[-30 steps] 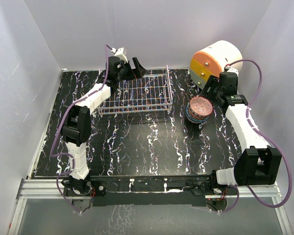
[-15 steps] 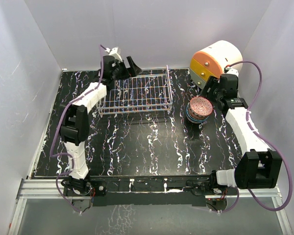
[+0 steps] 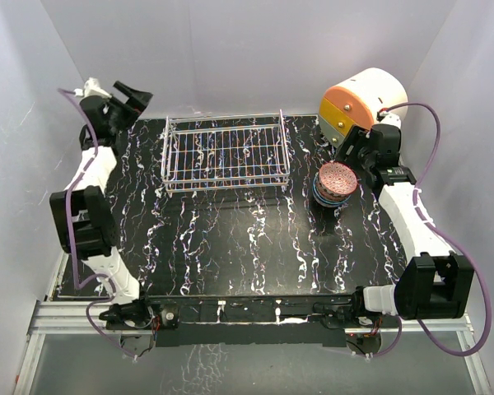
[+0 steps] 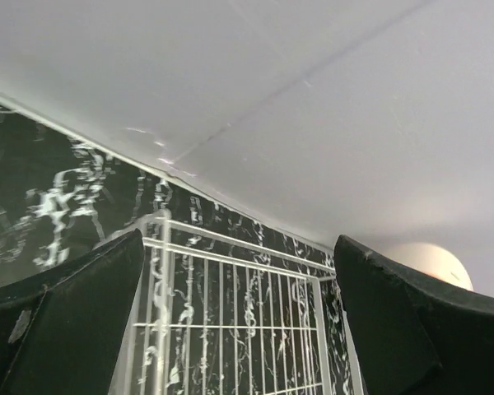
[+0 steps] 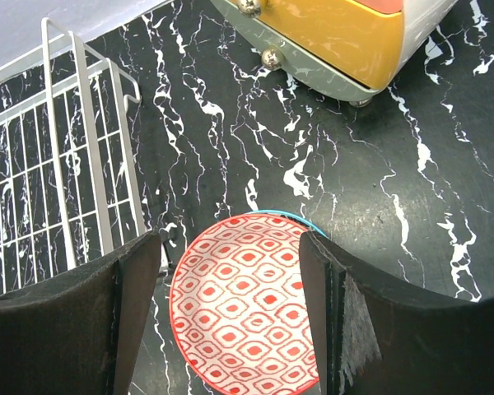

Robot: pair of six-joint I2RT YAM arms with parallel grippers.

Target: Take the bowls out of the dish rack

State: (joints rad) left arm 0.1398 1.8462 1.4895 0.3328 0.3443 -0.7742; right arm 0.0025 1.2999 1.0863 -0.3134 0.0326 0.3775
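The dish rack (image 3: 226,152) stands at the back of the table with no bowls in it. It also shows in the left wrist view (image 4: 230,329) and at the left of the right wrist view (image 5: 58,164). The bowls stand in one stack (image 3: 335,183) right of the rack, the top one red-patterned (image 5: 247,317) with a blue rim under it. My right gripper (image 3: 351,153) (image 5: 230,263) is open just above the stack, both fingers at the back edge of the top bowl. My left gripper (image 3: 130,97) (image 4: 239,251) is open and empty, raised at the far left corner, facing the rack.
A big white cylinder with an orange-yellow face (image 3: 362,103) (image 5: 346,37) lies behind the bowl stack at the back right. White walls close in the back and both sides. The left arm stands close to the left wall.
The left arm has swung from the rack's back left corner out to the far left wall, its gripper still open. The right arm and the bowl stack have hardly moved.
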